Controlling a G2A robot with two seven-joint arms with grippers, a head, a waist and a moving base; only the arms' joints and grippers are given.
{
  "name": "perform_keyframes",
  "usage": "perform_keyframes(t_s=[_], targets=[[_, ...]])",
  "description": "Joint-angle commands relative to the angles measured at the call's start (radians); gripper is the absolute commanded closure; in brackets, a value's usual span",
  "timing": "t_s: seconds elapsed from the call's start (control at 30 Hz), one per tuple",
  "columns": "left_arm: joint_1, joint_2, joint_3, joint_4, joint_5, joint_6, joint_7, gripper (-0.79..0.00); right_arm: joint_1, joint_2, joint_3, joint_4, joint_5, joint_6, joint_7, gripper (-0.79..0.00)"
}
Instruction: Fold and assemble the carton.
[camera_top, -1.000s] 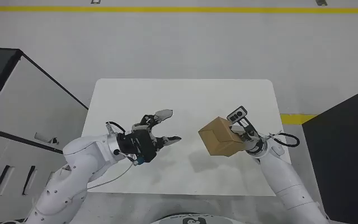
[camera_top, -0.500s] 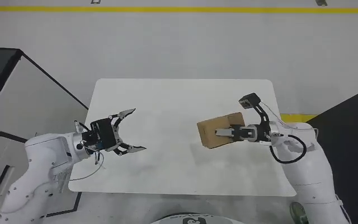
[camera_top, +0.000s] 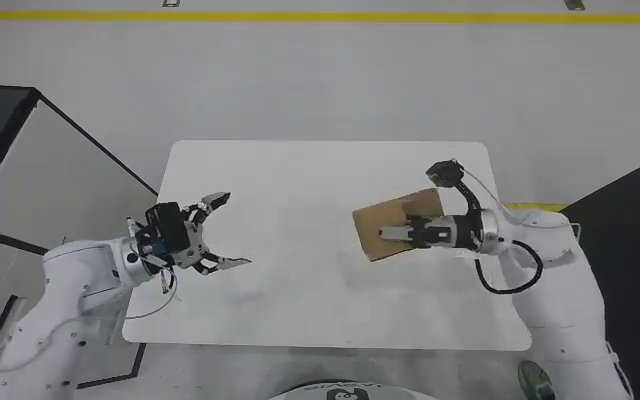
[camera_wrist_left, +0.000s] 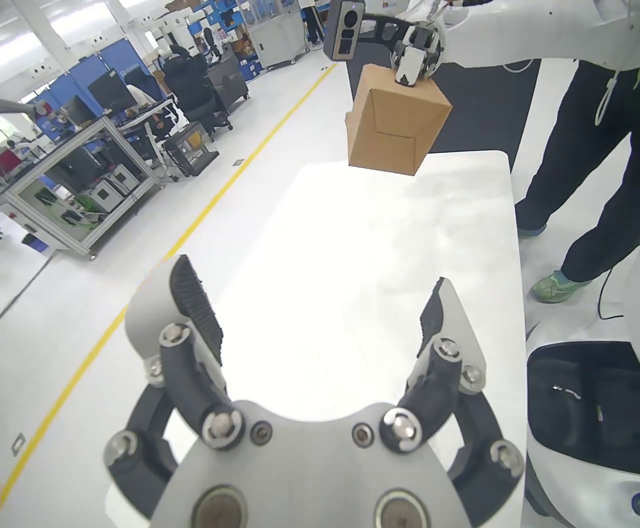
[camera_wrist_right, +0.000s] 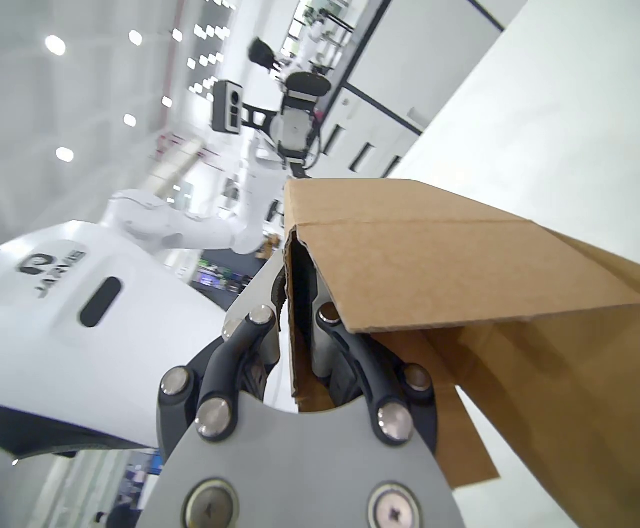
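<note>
A brown cardboard carton hangs above the right half of the white table. My right gripper is shut on one of its panels, the fingers pinching the cardboard wall from both sides. In the left wrist view the carton shows as a closed box shape held from above, clear of the table. My left gripper stands open over the table's left part, well away from the carton, with nothing between its ridged pads.
A black-framed cabinet stands left of the table, and a dark panel stands at its right. A person's legs show beside the table's far end in the left wrist view.
My left arm has drawn back to the left, away from the carton, its gripper staying open. My right arm has turned the carton and now holds it from the side, slightly higher on the table.
</note>
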Motion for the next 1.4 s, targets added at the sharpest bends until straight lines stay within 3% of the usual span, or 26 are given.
perform_keyframes(t_s=[0.0,0.07,0.2,0.6,0.73,0.97,1.1,1.2,1.37], targets=[[-0.001,0.020,-0.010,0.018,-0.035,0.000,-0.008,-0.785,0.026,0.004,-0.014,-0.047,-0.139,-0.003,-0.002,0.000],[0.003,0.040,-0.010,0.026,-0.073,0.000,-0.011,-0.785,0.060,0.008,-0.039,-0.094,-0.276,-0.005,0.003,0.000],[0.004,0.044,-0.009,0.026,-0.078,0.000,-0.011,-0.785,0.120,0.007,-0.127,-0.157,-0.466,-0.012,-0.018,0.000],[0.004,0.044,-0.009,0.026,-0.078,0.000,-0.011,-0.785,0.119,0.007,-0.128,-0.159,-0.471,-0.012,-0.022,0.000],[0.004,0.044,-0.009,0.026,-0.078,0.000,-0.011,-0.785,0.165,0.015,-0.167,-0.170,-0.610,-0.064,0.035,0.000],[0.004,0.044,-0.009,0.026,-0.078,0.000,-0.011,-0.785,0.312,0.050,-0.432,-0.126,-0.893,-0.114,-0.013,0.000],[0.004,0.044,-0.009,0.026,-0.078,0.000,-0.011,-0.785,0.389,0.073,-0.585,-0.052,-0.978,-0.176,-0.075,0.000],[0.004,0.044,-0.009,0.026,-0.078,0.000,-0.011,-0.785,0.441,0.087,-0.655,-0.002,-0.973,-0.224,-0.123,0.000],[0.004,0.044,-0.009,0.026,-0.078,0.000,-0.011,-0.785,0.447,0.088,-0.661,0.002,-0.973,-0.228,-0.127,0.000]])
